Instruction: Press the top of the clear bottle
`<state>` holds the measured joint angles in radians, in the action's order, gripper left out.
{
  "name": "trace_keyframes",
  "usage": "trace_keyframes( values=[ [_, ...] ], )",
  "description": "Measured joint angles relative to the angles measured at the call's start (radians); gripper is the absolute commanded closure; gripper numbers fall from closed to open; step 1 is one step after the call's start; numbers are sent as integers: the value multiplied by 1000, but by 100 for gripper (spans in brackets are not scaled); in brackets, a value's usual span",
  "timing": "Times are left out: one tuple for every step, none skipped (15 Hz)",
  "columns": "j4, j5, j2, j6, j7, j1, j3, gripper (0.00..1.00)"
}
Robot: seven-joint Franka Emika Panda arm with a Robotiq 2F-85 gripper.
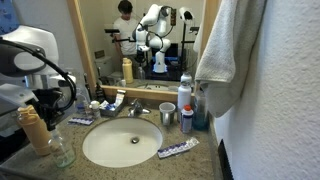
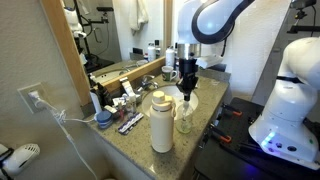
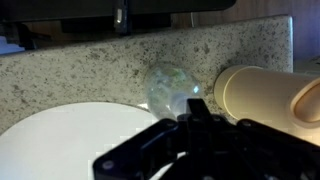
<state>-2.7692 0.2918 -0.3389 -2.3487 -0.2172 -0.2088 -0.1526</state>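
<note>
Bathroom counter, described from near to far. Nearest, in the wrist view: blurred black gripper [image 3: 195, 110] along the lower edge, fingers seemingly pressed together into a single dark tip, nothing pinched between. Just beyond that tip: clear bottle [image 3: 170, 90], upright on the speckled stone counter [image 3: 90, 65] and seen from above, beside the white sink [image 3: 55, 140] and just next to a cream bottle [image 3: 255, 95]. In an exterior view: gripper [image 2: 187, 90] pointing straight down, directly over the clear bottle [image 2: 185, 115], tip at or just above the cap; impossible to tell whether touching. Cream bottle [image 2: 161, 122] in front, nearer the camera. Farther back: small toiletries along the mirror [image 2: 110, 40], wall outlet [image 2: 35, 97] off to one side. In an exterior view from across the basin: clear bottle [image 1: 62, 150] at the counter's front corner beneath the arm; then a toothpaste tube [image 1: 178, 150] by the sink's edge, a cup [image 1: 167, 115], a faucet [image 1: 135, 108], a spray can [image 1: 185, 95], and a towel [image 1: 225, 50] hanging at the far side. Judged progress: approach and alignment over the cap apparently complete; the press itself not visibly made, no sign of the top pushed down. Left to do, by this reading: a short straight push down on the cap, then a lift clear.
</note>
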Motion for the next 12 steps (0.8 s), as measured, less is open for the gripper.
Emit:
trace_keyframes(
  values=[
    [0, 2, 0, 0, 0, 0, 2, 100],
    [0, 3, 0, 0, 0, 0, 3, 100],
    [0, 3, 0, 0, 0, 0, 3, 100],
    [0, 3, 0, 0, 0, 0, 3, 100],
    [0, 2, 0, 0, 0, 0, 3, 100],
    [1, 1, 1, 1, 0, 0, 3, 100],
    [1, -1, 1, 2, 0, 0, 3, 100],
    [2, -3, 1, 4, 0, 0, 3, 100],
    [3, -4, 1, 7, 0, 0, 3, 100],
    [4, -5, 2, 8, 0, 0, 3, 100],
    [6, -6, 3, 10, 0, 0, 3, 100],
    [7, -7, 4, 12, 0, 0, 3, 100]
  ],
)
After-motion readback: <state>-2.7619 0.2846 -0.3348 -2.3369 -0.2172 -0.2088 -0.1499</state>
